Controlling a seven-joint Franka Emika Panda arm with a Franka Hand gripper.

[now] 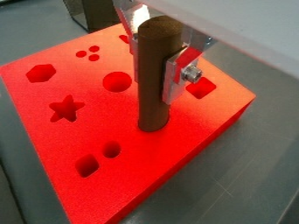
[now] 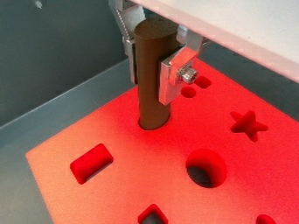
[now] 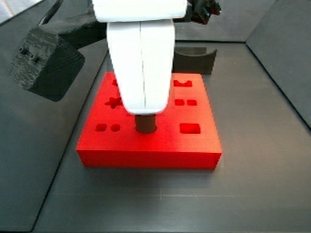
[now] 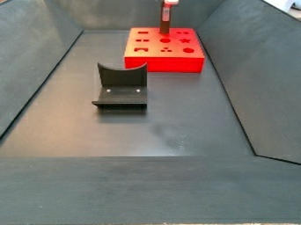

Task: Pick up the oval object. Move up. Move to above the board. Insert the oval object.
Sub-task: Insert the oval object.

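The oval object (image 1: 153,83) is a brown peg standing upright between the silver fingers (image 1: 183,75) of my gripper (image 1: 156,70), which is shut on it. Its lower end sits in a hole in the red-orange board (image 1: 176,166). Both wrist views show this, with the peg (image 2: 153,83), the gripper (image 2: 155,74) and the board (image 2: 128,166). In a side view the white gripper body (image 3: 142,105) hides most of the peg (image 3: 145,124) over the board (image 3: 145,150). In a side view the gripper (image 4: 168,18) stands over the far board (image 4: 177,61).
A dark grey curved holder (image 4: 120,88) stands on the floor apart from the board, and it also shows in a side view (image 3: 195,59). Dark sloping walls (image 4: 47,79) enclose the floor. The board's top has star, circle, hexagon and square holes around the peg.
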